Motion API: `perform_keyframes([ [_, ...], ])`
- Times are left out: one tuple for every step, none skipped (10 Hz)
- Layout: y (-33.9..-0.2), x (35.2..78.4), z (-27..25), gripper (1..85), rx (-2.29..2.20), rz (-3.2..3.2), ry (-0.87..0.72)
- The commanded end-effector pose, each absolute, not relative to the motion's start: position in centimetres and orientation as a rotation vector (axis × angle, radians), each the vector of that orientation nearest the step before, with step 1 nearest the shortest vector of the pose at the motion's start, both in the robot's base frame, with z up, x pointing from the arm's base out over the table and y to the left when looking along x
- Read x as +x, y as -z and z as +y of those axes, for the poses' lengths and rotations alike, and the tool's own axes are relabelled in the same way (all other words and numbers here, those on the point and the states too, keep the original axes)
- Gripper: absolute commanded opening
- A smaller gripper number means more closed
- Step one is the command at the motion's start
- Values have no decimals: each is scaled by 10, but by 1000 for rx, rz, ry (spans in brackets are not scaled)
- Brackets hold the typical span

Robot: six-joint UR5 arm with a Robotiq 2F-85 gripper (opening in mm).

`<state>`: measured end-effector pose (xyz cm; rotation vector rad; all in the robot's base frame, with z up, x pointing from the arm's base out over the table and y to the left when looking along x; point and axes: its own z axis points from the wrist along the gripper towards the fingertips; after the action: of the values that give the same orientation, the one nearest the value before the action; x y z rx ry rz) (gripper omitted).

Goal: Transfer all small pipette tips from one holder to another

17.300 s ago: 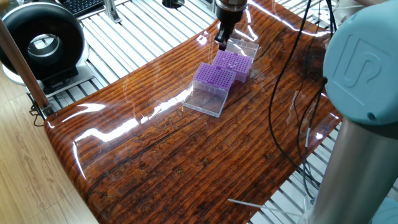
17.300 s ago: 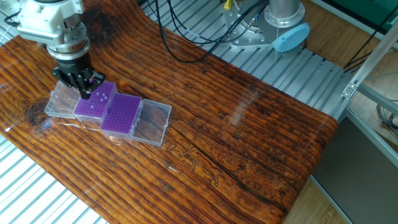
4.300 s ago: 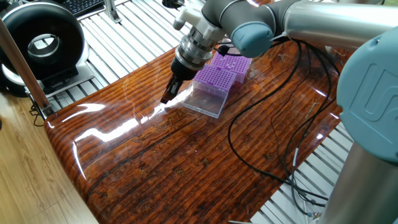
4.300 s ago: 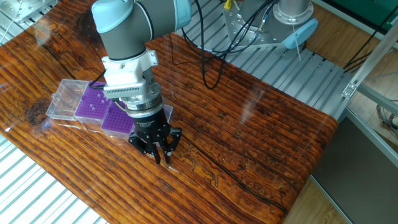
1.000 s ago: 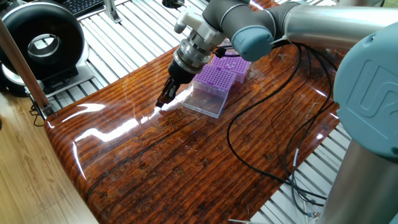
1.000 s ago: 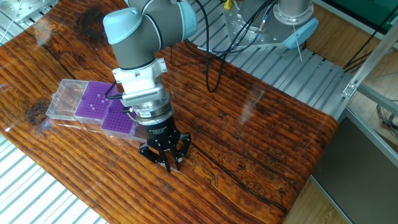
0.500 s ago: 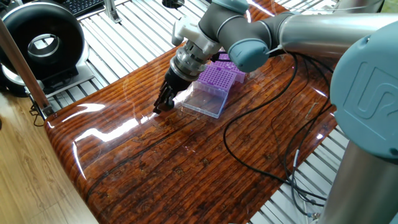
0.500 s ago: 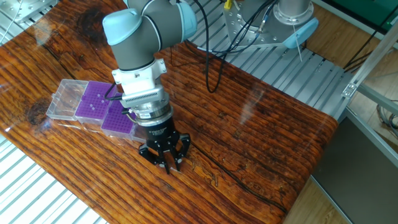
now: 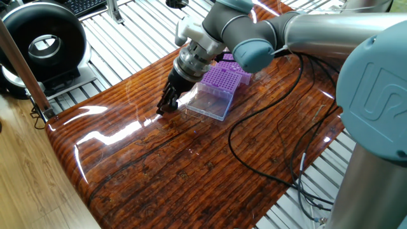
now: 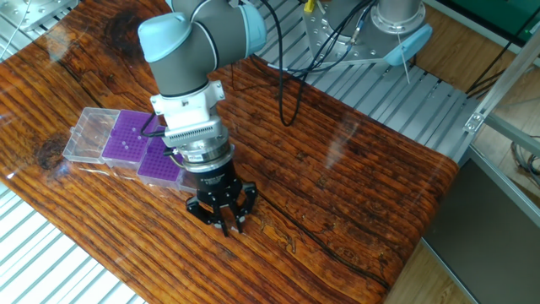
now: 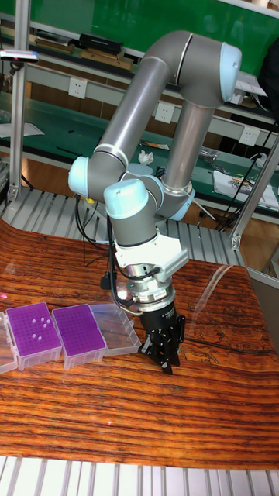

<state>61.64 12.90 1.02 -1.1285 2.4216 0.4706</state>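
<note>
my gripper (image 10: 224, 224) is pointing down at the table (image 10: 354, 211), fingers drawn nearly together, hold unclear | two purple racks (image 11: 56, 332) are sitting side by side just beside me

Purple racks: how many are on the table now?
2. They stand side by side in open clear boxes. One rack is nearer the arm; the other rack is beyond it, with a few white tips. None seems hidden.

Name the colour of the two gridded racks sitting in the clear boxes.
Purple, both racks; clearest in the tall fixed view.
</note>
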Motion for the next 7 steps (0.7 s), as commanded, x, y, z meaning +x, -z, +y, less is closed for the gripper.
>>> perform_keyframes([
  [-16,621,131,297,-1103,2428,-463],
  [-15,621,131,297,-1100,2428,-462],
  [-15,619,133,297,-1090,2432,-468],
  [-13,618,134,297,-1085,2435,-462],
  [-11,617,134,297,-1079,2441,-456],
  [-9,616,135,297,-1075,2441,-454],
  [-8,615,135,297,-1076,2441,-452],
])
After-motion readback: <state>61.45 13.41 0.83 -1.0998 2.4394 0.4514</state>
